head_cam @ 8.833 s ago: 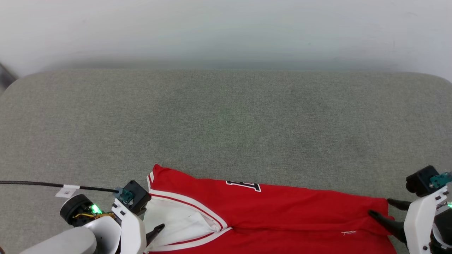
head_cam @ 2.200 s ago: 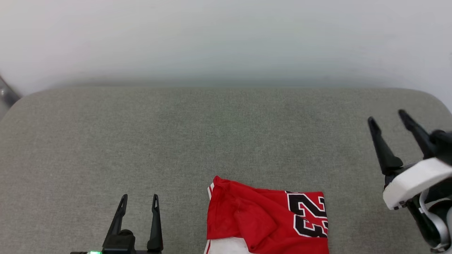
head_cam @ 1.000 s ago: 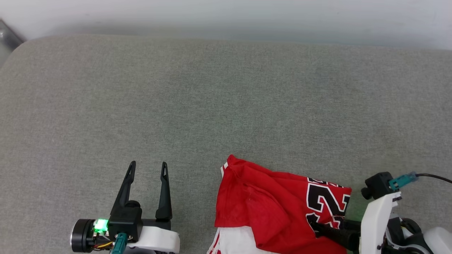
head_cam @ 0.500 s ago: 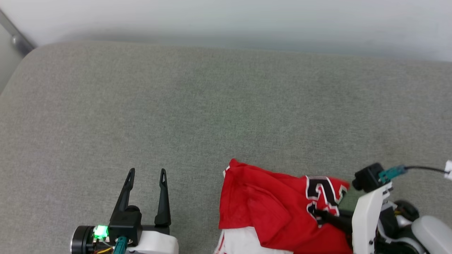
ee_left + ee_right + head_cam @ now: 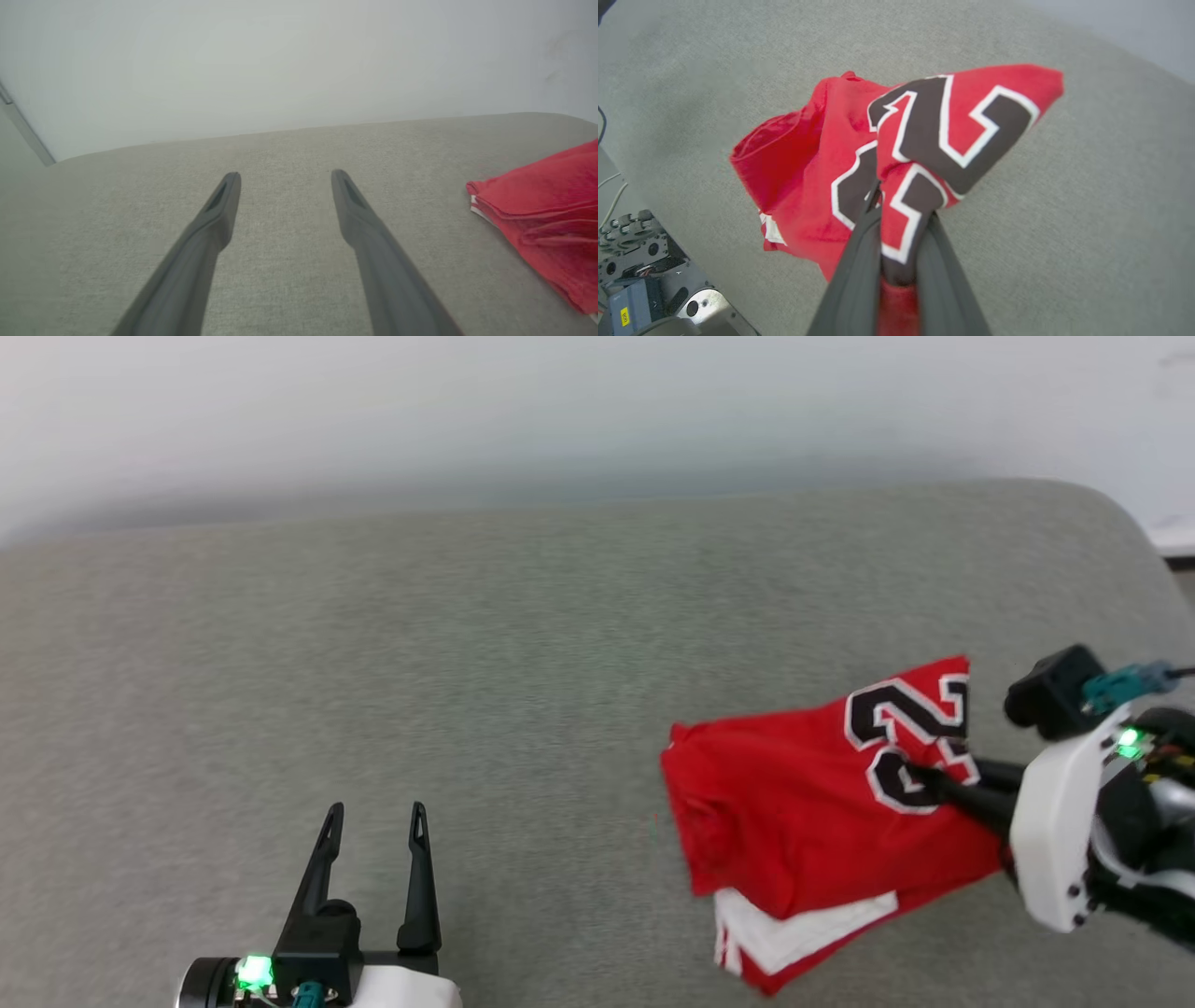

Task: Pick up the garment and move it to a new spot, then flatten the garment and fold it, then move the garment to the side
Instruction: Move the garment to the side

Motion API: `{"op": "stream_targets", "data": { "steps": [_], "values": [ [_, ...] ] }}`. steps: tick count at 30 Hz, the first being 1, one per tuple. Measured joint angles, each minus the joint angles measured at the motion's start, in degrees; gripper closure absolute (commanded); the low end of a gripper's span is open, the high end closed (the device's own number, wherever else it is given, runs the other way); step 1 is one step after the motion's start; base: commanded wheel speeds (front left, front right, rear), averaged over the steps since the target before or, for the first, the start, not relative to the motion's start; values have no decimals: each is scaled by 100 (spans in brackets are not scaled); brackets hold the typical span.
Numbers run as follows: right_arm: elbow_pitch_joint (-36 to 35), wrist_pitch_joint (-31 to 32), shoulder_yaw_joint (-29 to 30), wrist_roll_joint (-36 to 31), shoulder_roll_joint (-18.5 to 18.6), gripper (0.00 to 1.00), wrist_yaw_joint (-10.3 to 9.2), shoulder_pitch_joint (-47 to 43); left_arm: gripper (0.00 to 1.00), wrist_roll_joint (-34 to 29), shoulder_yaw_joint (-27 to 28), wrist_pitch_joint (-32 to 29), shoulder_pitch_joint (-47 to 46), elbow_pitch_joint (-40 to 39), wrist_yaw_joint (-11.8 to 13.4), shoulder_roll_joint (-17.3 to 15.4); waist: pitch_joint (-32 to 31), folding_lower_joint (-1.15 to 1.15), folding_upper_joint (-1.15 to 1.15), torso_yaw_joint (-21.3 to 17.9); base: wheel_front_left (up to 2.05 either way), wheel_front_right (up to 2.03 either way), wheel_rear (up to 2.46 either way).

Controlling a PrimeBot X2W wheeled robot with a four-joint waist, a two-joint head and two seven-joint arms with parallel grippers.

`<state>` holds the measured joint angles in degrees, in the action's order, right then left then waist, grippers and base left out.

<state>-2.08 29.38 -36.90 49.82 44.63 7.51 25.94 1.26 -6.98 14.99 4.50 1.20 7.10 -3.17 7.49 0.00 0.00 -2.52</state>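
The garment [image 5: 803,812] is a folded red T-shirt with black-and-white numbers and a white sleeve edge at its lower side. It hangs lifted above the grey surface at the right of the head view. My right gripper [image 5: 924,779] is shut on its numbered edge; in the right wrist view the garment [image 5: 808,154] bunches around my right gripper [image 5: 899,200]. My left gripper [image 5: 373,814] stands open at the lower left with nothing between its fingers. In the left wrist view my left gripper [image 5: 285,179] is apart from the garment [image 5: 546,210], which lies to the right.
The grey fabric surface [image 5: 420,663] stretches wide, with a pale wall [image 5: 560,401] behind it. Its rounded far right corner [image 5: 1111,513] is near the right arm. The robot's base [image 5: 640,289] shows at the lower left of the right wrist view.
My right gripper has lifted the garment off the surface and carried it right and farther away. The head camera has turned. The left gripper stays open as before.
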Motion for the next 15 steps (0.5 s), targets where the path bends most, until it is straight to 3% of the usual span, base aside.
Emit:
{"op": "stream_targets", "data": {
  "steps": [7, 15],
  "values": [
    [205, 20, 391, -327, 357, 100, 0, 362, 0, -67, 101, 2, -246, -127, -51, -88, 320, 0, 0, -724, 0, 0, 0],
    [1299, -93, 991, -1020, 647, 100, 1, 670, 0, -178, 75, 8, -731, -274, -138, -342, 1158, 1, 0, -1128, 0, 0, 0]
  ]
}}
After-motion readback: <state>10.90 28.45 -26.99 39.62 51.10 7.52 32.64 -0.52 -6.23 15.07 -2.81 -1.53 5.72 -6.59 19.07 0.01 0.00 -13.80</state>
